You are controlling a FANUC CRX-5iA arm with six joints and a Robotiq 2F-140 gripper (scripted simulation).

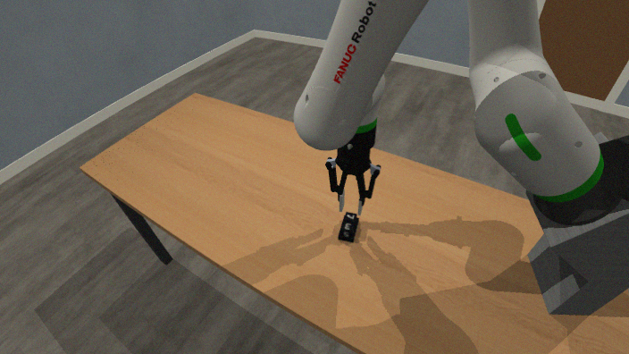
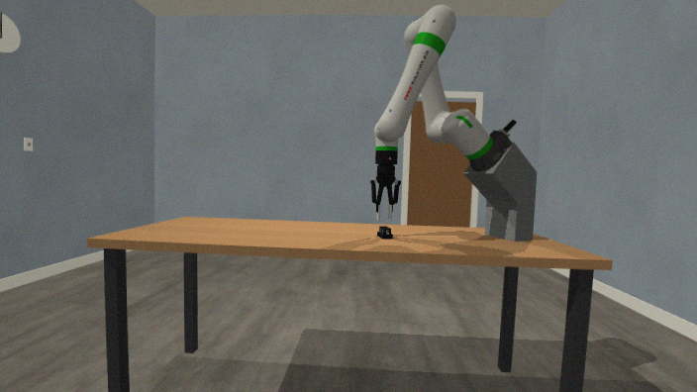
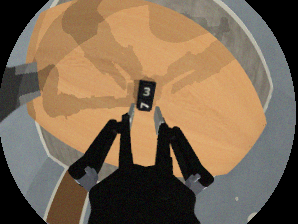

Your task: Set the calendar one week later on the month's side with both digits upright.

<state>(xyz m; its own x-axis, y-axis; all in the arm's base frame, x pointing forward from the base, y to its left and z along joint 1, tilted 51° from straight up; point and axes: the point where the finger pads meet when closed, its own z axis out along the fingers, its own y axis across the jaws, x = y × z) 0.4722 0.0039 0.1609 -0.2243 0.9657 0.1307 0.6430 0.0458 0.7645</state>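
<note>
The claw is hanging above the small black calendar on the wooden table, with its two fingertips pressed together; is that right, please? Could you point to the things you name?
Not quite: the fingertips of the claw (image 1: 350, 212) (image 2: 384, 219) (image 3: 145, 116) stand apart, with a gap between them, as the top view shows. It does hang above the small black calendar (image 1: 348, 227) (image 2: 384, 236) (image 3: 145, 96) on the wooden table (image 1: 214, 179) (image 2: 248, 235) (image 3: 220, 115).

Kinda looks like a bare robot lab. An arm (image 1: 339, 89) (image 2: 421, 74) is mounted by a table (image 1: 179, 147) (image 2: 238, 238) (image 3: 200, 135), with plain blue walls (image 2: 277, 99) all round.
</note>
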